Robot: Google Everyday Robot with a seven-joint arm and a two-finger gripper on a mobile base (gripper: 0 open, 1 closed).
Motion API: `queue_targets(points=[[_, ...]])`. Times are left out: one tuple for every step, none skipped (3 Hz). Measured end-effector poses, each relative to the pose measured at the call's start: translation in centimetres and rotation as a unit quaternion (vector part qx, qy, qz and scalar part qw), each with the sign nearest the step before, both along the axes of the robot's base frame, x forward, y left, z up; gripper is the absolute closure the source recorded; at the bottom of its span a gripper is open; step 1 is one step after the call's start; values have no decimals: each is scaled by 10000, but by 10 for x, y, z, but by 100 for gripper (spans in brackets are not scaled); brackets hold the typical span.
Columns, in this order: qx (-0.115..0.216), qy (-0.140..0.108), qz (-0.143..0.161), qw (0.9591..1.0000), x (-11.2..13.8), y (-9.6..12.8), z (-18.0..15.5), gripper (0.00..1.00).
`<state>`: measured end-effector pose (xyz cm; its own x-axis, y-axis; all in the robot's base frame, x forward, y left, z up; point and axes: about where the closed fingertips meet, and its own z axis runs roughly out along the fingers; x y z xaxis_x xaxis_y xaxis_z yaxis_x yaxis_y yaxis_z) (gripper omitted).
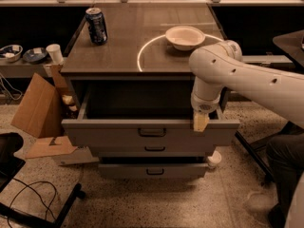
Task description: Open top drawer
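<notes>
Camera view: the wide grey metal top drawer [104, 132] stands well out beneath the table [128, 37]. The gripper [200, 121] sits on its front rim, likely for pulling; whether it is clenched cannot be told.

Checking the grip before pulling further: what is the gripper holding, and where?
Cannot be told. The gripper sits at the front rim of the top drawer, right of its handle; whether it is clamped there does not show.
</notes>
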<state>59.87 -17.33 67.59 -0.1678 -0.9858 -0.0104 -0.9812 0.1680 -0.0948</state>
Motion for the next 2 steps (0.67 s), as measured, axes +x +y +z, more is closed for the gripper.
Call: queue_targets(points=[[-6,7,-17,10000,-2,-1,0,100],[-50,119,-196,9997,-24,-15,3,100]])
